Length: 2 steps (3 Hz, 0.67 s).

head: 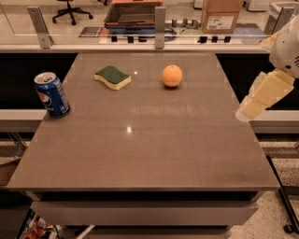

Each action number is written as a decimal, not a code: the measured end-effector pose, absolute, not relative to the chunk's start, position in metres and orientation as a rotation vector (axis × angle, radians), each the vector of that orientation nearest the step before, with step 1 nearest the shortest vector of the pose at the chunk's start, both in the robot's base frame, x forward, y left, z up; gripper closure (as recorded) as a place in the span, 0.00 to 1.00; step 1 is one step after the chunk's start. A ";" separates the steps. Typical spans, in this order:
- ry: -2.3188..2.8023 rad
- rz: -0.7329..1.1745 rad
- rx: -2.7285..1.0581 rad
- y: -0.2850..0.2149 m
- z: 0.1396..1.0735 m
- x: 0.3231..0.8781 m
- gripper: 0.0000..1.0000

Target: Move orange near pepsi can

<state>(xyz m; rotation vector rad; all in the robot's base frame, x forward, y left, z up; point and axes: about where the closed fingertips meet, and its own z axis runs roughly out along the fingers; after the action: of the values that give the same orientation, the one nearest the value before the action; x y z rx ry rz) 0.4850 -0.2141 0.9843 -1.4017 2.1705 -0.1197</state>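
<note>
The orange (pixel 172 75) sits on the grey-brown table (pixel 154 149) toward the far side, right of centre. The pepsi can (pixel 52 94) stands upright near the table's left edge. My gripper (pixel 254 103) hangs at the right edge of the view, just off the table's right side, well to the right of the orange and lower in the view. It holds nothing that I can see.
A green-and-yellow sponge (pixel 112 77) lies between the can and the orange at the far side. A glass rail with metal posts (pixel 160 22) runs along the table's far edge. Cardboard boxes (pixel 222 14) and an office chair (pixel 71 10) stand beyond.
</note>
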 end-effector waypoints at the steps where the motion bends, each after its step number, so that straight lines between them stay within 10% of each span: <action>1: 2.102 -0.077 -1.264 -0.211 0.977 0.516 0.00; 2: 2.076 -0.012 -1.143 -0.204 0.965 0.550 0.00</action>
<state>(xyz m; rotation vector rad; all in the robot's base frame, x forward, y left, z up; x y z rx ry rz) 0.5503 -0.2036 0.9645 -1.1432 2.0762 -0.0123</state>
